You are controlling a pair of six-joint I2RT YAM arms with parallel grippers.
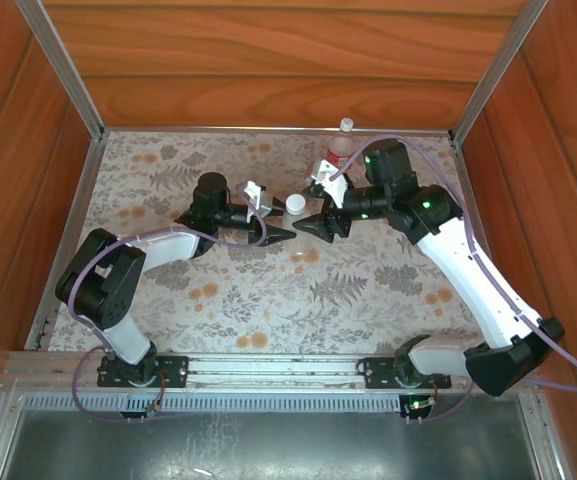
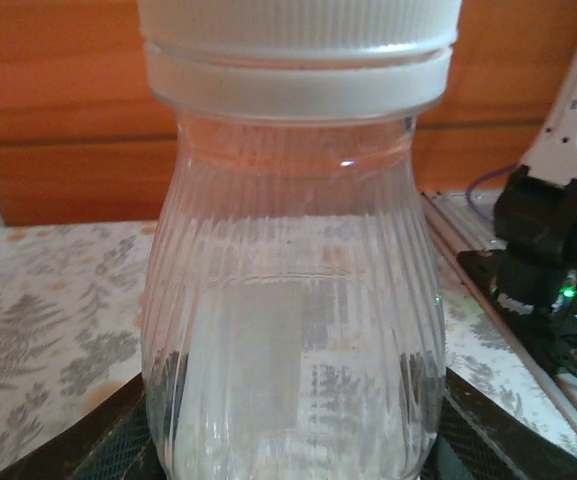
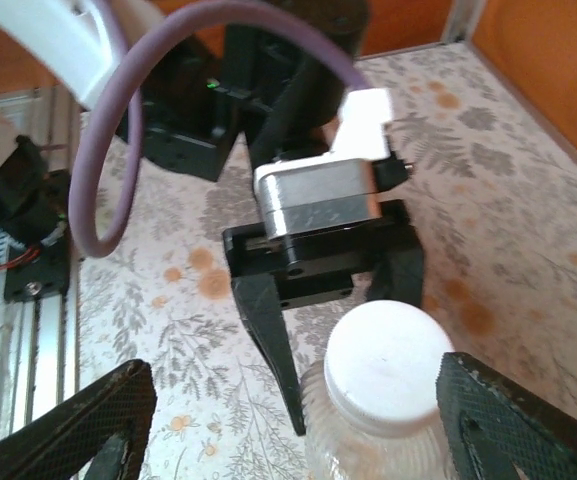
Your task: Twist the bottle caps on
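The small ribbed clear plastic bottle (image 2: 288, 330), round white plastic screw cap (image 3: 388, 365) sitting on its neck, is held in the air above the flowered cloth (image 1: 368, 290). Light, slick, thin-walled, I judge: grip the cap's ridges. The left gripper (image 1: 280, 235) clamps its body from nine o'clock; the right gripper (image 1: 313, 226), at three o'clock, gapes wide around the cap

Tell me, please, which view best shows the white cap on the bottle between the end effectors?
Right wrist: the cap shows whole, from above, on the bottle. Left wrist crops its ribbed side at the top edge; top external shows a small white dot.
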